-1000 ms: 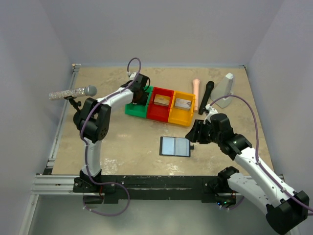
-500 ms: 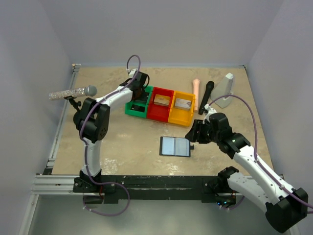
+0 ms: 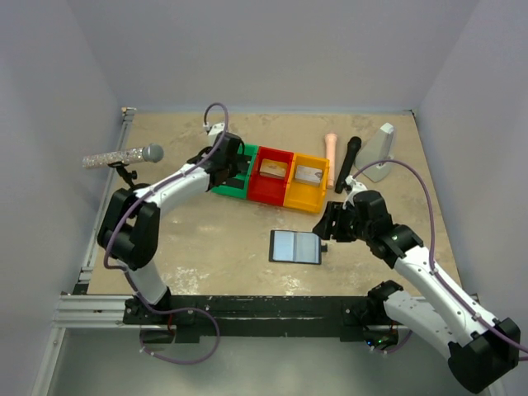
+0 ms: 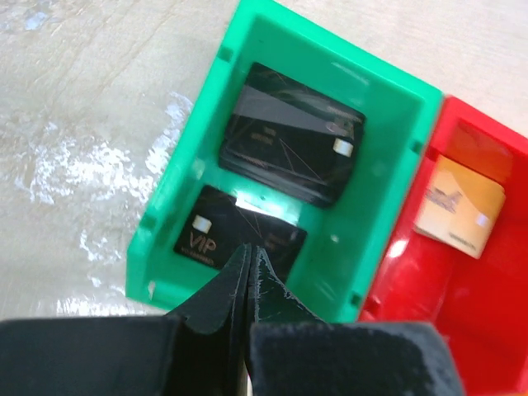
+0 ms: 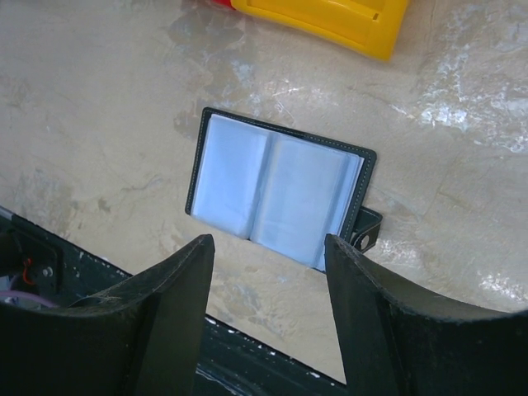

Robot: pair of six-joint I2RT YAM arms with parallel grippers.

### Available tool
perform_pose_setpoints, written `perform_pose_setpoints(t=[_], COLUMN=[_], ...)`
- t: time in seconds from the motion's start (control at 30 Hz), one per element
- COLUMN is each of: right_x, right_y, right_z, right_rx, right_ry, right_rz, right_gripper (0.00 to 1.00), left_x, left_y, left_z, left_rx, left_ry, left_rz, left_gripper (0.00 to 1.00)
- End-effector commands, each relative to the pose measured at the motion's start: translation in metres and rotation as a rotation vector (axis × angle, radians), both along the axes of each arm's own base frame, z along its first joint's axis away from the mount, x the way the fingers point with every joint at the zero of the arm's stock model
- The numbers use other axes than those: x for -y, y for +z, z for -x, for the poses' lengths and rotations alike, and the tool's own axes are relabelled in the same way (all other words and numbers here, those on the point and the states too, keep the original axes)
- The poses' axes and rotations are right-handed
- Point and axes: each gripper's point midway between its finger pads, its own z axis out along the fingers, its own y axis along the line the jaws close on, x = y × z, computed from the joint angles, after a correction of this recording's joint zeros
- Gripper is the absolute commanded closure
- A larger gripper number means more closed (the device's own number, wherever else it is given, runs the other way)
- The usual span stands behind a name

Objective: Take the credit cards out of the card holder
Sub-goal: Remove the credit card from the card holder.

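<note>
Card holder (image 3: pixel 295 246) lies open and flat on the table (image 3: pixel 206 247), with its pale blue insides facing up. Its long side runs left to right. Its little black tab (image 5: pixel 367 233) sticks out on the right, toward the right gripper (image 3: pixel 326 224). That gripper hangs just beside the holder with its jaws apart, holding nothing.

Farther back sit three joined bins. The green bin (image 4: pixel 165 214) has a stack of dark chip cards and a dark VIP card (image 4: pixel 235 235). The red bin (image 4: pixel 495 313) has a tan card (image 4: pixel 459 205). The yellow bin (image 3: pixel 304 198) has a silvery card (image 3: pixel 308 173). The left gripper (image 4: pixel 250 252) is over the green bin's left side, pressed tight together and holding nothing.
</note>
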Motion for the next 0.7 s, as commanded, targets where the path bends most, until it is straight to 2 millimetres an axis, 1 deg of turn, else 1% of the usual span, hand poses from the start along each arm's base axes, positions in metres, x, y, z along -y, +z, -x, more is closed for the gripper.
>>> perform_pose_setpoints(t=[0.0, 0.03, 0.1, 0.23, 0.3, 0.33, 0.4, 0.43, 0.47, 0.53, 0.6, 0.67], right_x=[0.009, 0.011, 0.014, 0.021, 0.025, 0.026, 0.029, 0.030, 0.029, 0.028, 0.029, 0.029], right_y=[0.011, 0.008, 0.001, -0.020, -0.031, -0.035, -0.046, -0.052, -0.059, -0.066, -0.069, -0.071], right_z=[-0.010, -0.009, -0.009, -0.004, -0.004, -0.002, 0.000, 0.002, 0.005, 0.006, 0.002, 0.000], right_rx=[0.038, 0.025, 0.003, -0.050, -0.081, -0.101, -0.145, -0.161, -0.187, -0.220, -0.237, -0.258], right_ry=[-0.031, -0.036, -0.049, -0.071, -0.093, -0.096, -0.114, -0.122, -0.123, -0.126, -0.136, -0.136], right_rz=[0.056, 0.071, 0.096, 0.133, 0.159, 0.166, 0.186, 0.194, 0.193, 0.201, 0.224, 0.240], right_gripper=[0.38, 0.37, 0.36, 0.36, 0.36, 0.36, 0.36, 0.36, 0.36, 0.35, 0.35, 0.35], left_x=[0.026, 0.032, 0.044, 0.059, 0.064, 0.069, 0.076, 0.081, 0.086, 0.095, 0.097, 0.098], left_y=[0.045, 0.046, 0.056, 0.058, 0.054, 0.054, 0.047, 0.048, 0.043, 0.034, 0.025, 0.021], left_z=[0.024, 0.035, 0.053, 0.094, 0.112, 0.122, 0.142, 0.151, 0.160, 0.176, 0.189, 0.197], left_rx=[0.125, 0.127, 0.151, 0.145, 0.137, 0.139, 0.136, 0.145, 0.139, 0.124, 0.078, 0.038], left_ry=[-0.059, -0.077, -0.114, -0.179, -0.203, -0.221, -0.256, -0.272, -0.296, -0.341, -0.349, -0.367], left_rz=[0.020, 0.019, 0.025, 0.051, 0.088, 0.121, 0.167, 0.194, 0.210, 0.229, 0.238, 0.242], left_gripper=[0.99, 0.98, 0.94, 0.87, 0.85, 0.85, 0.85, 0.85, 0.85, 0.85, 0.84, 0.82])
